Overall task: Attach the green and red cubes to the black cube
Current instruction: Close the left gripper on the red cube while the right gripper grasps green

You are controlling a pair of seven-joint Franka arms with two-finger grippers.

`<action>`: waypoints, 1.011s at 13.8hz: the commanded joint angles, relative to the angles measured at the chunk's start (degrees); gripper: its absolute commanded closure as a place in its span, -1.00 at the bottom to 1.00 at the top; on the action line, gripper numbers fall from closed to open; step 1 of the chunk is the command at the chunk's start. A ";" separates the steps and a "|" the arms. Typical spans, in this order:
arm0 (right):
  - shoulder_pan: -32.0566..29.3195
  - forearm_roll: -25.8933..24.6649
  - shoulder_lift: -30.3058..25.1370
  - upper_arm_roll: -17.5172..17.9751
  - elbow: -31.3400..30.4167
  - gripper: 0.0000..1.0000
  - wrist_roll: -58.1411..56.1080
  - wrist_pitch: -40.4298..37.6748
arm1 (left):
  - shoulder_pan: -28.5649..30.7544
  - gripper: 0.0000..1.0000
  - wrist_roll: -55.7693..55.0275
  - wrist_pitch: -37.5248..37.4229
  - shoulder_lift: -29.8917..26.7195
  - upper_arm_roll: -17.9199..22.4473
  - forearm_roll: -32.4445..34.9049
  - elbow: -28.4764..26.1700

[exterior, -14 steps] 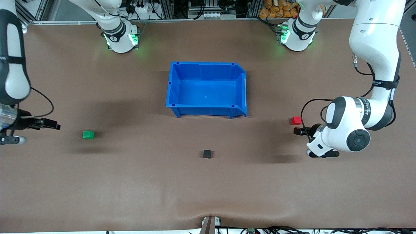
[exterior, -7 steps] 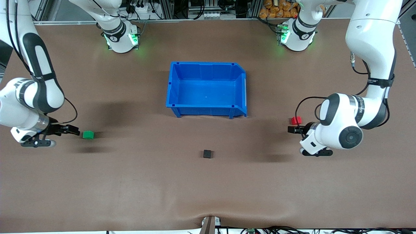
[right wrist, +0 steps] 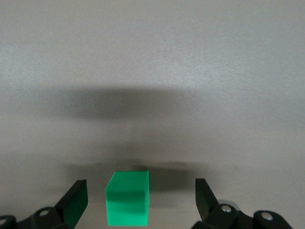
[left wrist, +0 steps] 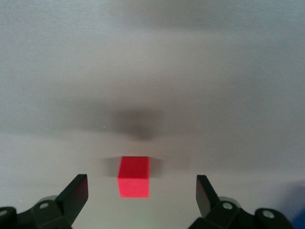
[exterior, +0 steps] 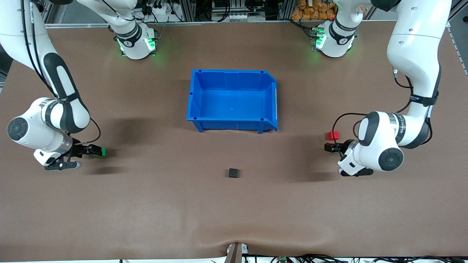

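Observation:
The green cube [exterior: 103, 151] sits on the table toward the right arm's end, mostly covered by my right gripper [exterior: 95, 150]. In the right wrist view the green cube [right wrist: 127, 198] lies between the open fingers [right wrist: 75, 202], touching neither. The red cube [exterior: 333, 135] sits toward the left arm's end. My left gripper [exterior: 331, 147] is open just beside it, nearer the front camera. In the left wrist view the red cube [left wrist: 134, 177] lies at the mouth of the open fingers [left wrist: 76, 194]. The black cube [exterior: 233, 172] sits alone mid-table, nearer the front camera than the bin.
A blue bin [exterior: 194, 98], open and with nothing in it, stands mid-table, farther from the front camera than the black cube. The brown table [exterior: 234, 215] stretches wide between the cubes and the front edge.
My right arm swung in from the table's end and brought its gripper over the green cube. My left gripper shifted slightly closer to the red cube. No cube moved.

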 commanded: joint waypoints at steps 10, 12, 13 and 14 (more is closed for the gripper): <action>0.81 0.38 0.58 -0.06 -2.33 -1.00 -6.77 0.66 | -0.06 -0.62 -0.43 2.72 1.65 -0.09 1.15 -4.80; 0.82 0.47 0.66 -0.06 -2.24 -1.00 -7.85 0.84 | 0.11 -0.58 0.10 2.72 1.65 0.00 1.15 -5.06; 0.82 0.47 0.66 -0.06 -2.24 -1.00 -7.85 0.84 | 0.29 -0.58 0.10 2.72 1.65 0.00 1.15 -5.24; 0.90 0.47 0.66 -0.06 -2.24 -1.00 -7.85 0.84 | 0.29 -0.58 0.10 2.64 1.57 0.00 1.15 -5.33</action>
